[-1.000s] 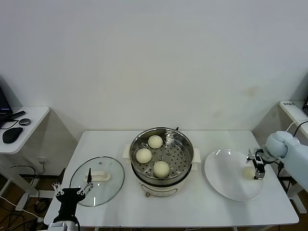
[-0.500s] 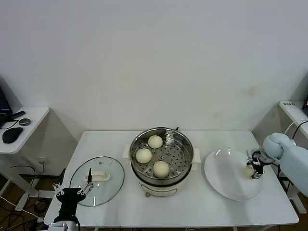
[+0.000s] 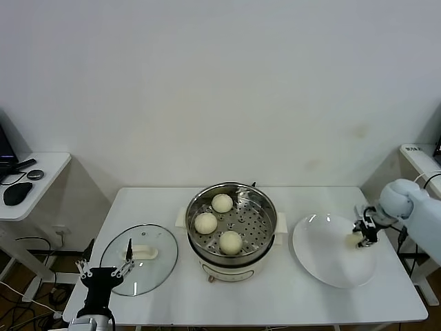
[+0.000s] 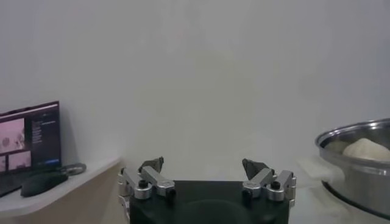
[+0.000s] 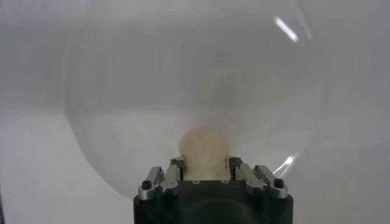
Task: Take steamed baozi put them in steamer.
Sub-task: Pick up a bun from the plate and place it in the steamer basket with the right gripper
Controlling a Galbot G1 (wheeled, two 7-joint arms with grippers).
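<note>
Three steamed baozi [image 3: 222,222] are already seated on the perforated tray of the steamer [image 3: 231,256], which stands at the middle of the table [image 3: 275,303]. They are spread apart in a loose triangle, so a free patch of tray is left on the right side, presumably for the last bun. The glass lid [image 3: 138,258] is laid flat to the left of the steamer, handle up, so that the pot is kept open for loading from above.

The fourth bun [image 5: 205,148] is found at the right edge of the white plate [image 3: 324,265], to the right of the steamer. It is clasped between the fingers of the right gripper [image 3: 361,236], which are drawn in against its two sides, as shown in the right wrist view; the bun fills the gap between them. Whether it is lifted clear of the plate cannot be told. The grip is taken across the bun's middle, probably so that the soft dough is held without being crushed or rolled away.

The left gripper [image 3: 105,276] is parked at the near left corner, just near of the lid, with its fingers spread wide and nothing between them. It is kept well out of the right arm's likely path to the steamer.
</note>
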